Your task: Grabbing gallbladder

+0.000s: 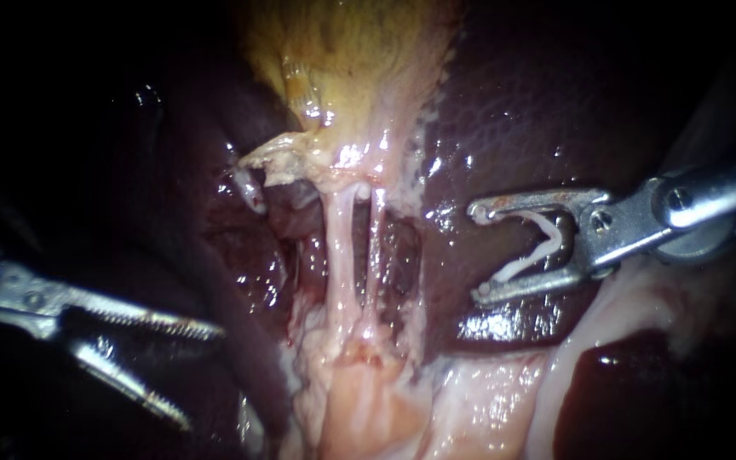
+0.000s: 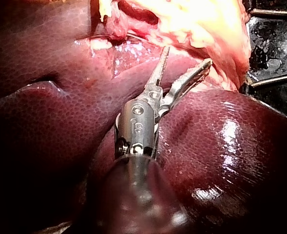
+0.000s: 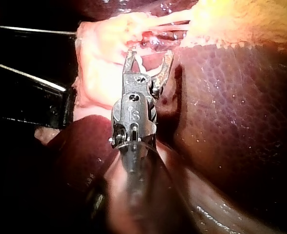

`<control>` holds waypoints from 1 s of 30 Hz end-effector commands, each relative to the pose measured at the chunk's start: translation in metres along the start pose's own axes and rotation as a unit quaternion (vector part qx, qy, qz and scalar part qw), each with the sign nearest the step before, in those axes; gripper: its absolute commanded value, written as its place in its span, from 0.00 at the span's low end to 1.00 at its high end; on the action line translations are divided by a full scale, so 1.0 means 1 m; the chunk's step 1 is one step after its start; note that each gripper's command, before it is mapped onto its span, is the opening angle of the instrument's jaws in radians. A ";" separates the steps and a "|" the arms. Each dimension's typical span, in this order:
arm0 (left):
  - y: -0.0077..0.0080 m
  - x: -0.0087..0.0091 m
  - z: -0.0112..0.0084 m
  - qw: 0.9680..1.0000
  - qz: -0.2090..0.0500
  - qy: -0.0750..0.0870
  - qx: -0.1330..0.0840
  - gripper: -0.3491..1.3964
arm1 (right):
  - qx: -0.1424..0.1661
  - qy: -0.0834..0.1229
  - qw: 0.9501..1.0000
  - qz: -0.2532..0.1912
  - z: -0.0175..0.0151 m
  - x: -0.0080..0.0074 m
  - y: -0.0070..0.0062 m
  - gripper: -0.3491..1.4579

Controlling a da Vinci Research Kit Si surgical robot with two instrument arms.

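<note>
Gallbladder (image 1: 347, 68): top centre of the endoscope view, yellow, neither instrument on it. Its long axis runs roughly up-down there and narrows to a pale neck. From the neck two tubes (image 1: 340, 247) drop side by side across the liver (image 1: 513, 111).

Left instrument (image 1: 198, 375): low at the left edge, over dark liver. Toothed jaws are apart with nothing between them. The gallbladder lies up and to the right of them, well apart. The jaws point right and slightly down, so not at it. In the left wrist view, yellow-pale tissue sits just ahead of the tips; can't tell whether one tip touches its edge.

Right instrument (image 1: 476, 251): jaws stand wide, with a white clip (image 1: 538, 251) seated between them, one leg against each jaw. The tips face the tubes, near them but not touching. On screen it is closer to the neck than the left one, but it is already loaded.

Judgement: the grab falls to the left instrument. It likely needs to swing up and right and re-aim the jaws across the long axis, so they straddle a fold of the wall above the neck. Coming in too low would put the teeth on the tubes instead.
</note>
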 end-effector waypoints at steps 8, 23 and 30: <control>-0.0012 0.0006 -0.0004 0.999 -0.025 0.001 0.021 0.59 | 0.000 0.000 1.000 0.000 0.0001 0.0000 0.0001 0.44; -0.0074 0.0058 -0.0043 0.981 -0.089 0.096 0.143 0.55 | -0.001 0.000 1.000 0.000 0.0002 0.0000 0.0001 0.44; -0.0086 0.0074 -0.0023 0.974 -0.099 0.130 0.155 0.45 | -0.001 0.000 1.000 0.001 0.0003 0.0000 0.0002 0.44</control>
